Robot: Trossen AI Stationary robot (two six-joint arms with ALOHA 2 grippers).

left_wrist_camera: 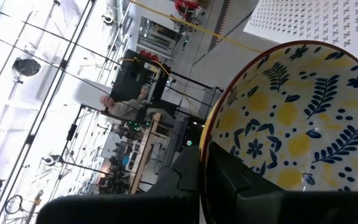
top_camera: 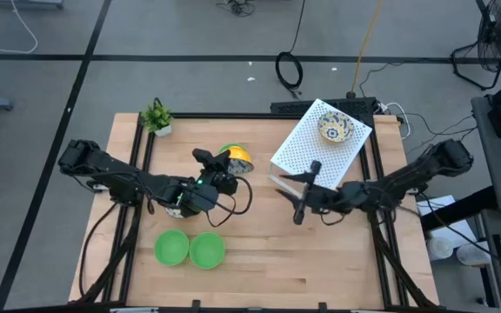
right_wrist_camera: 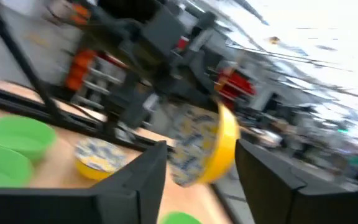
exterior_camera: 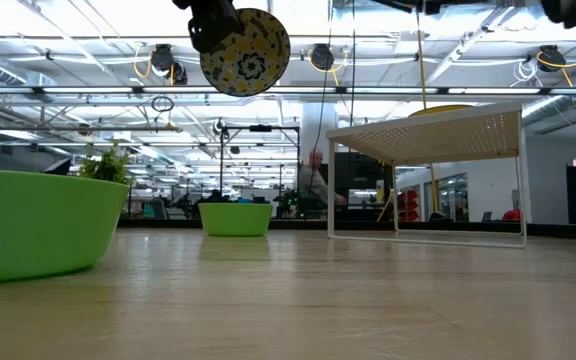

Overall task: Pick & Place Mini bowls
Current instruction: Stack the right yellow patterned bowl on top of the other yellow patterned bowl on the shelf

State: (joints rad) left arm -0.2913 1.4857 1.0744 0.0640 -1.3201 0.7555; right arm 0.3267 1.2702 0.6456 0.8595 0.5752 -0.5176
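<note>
I have a patterned bowl (top_camera: 236, 157) lifted off the table, tipped on edge, my left gripper (top_camera: 217, 170) clamped on its rim. One patterned bowl (top_camera: 335, 127) already sits on the white rack (top_camera: 298, 152). Two green bowls (top_camera: 189, 249) wait on the table, near each other. The right gripper (top_camera: 305, 187) hovers beside the rack, fingers apart, empty. I judge most of the placing is left.
</note>
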